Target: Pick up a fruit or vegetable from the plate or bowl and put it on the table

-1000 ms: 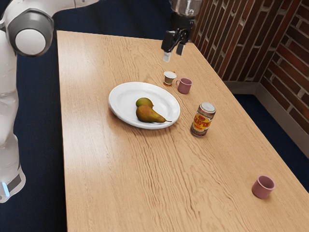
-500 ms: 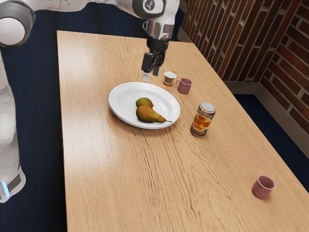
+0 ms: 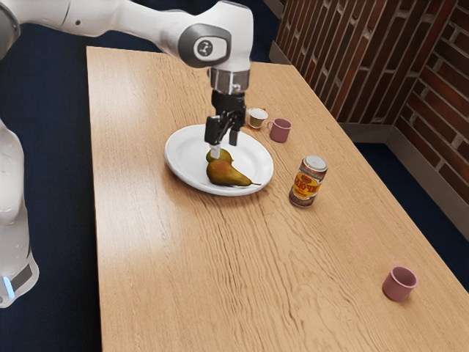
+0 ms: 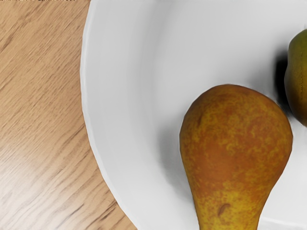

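Observation:
My gripper (image 3: 225,148) is over the white plate (image 3: 183,161), its fingers apart with nothing between them, just above the fruit. A brown-orange pear (image 3: 226,174) lies on its side on the plate, its stem toward the rim nearest the can. Beside it sits a rounder green fruit (image 3: 223,155), partly hidden behind the pear and a fingertip. In the wrist view the pear (image 4: 235,143) lies large under the hand, with part of the green fruit (image 4: 298,79) close by and the curved plate rim (image 4: 89,115) beyond.
A can (image 3: 308,182) stands on the wooden table (image 3: 190,271) near the plate. Beyond the plate are a pink mug (image 3: 280,130) and a small white-and-brown cup (image 3: 257,117). Another pink mug (image 3: 399,284) stands toward the exterior view's lower right.
My arm has swung toward the exterior view's left and lowered, bringing the gripper from beyond the cups to just above the fruit. The plate, fruit, can and mugs have not moved.

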`<control>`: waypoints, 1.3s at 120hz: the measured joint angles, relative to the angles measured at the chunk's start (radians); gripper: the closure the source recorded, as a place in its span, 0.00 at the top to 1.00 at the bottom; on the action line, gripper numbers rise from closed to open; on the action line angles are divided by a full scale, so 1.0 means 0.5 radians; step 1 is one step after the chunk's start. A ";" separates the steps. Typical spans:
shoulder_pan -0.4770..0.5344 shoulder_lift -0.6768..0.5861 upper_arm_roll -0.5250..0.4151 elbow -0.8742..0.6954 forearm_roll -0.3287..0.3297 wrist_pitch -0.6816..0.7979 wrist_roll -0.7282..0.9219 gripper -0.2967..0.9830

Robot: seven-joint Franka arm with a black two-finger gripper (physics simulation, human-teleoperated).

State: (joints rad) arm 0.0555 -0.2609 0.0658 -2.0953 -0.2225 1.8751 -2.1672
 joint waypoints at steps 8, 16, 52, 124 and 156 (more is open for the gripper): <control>0.038 -0.008 0.000 -0.016 -0.013 0.030 0.017 0.77; 0.114 0.003 0.001 -0.019 -0.020 0.052 0.050 0.77; 0.173 -0.098 -0.055 -0.338 -0.050 0.270 0.184 0.77; 0.249 0.076 -0.061 -0.323 -0.066 0.519 0.386 0.77; 0.236 0.139 -0.089 -0.272 -0.079 0.572 0.436 0.77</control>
State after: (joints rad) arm 0.1735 -0.1916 0.0213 -2.2316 -0.2622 2.1610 -1.9493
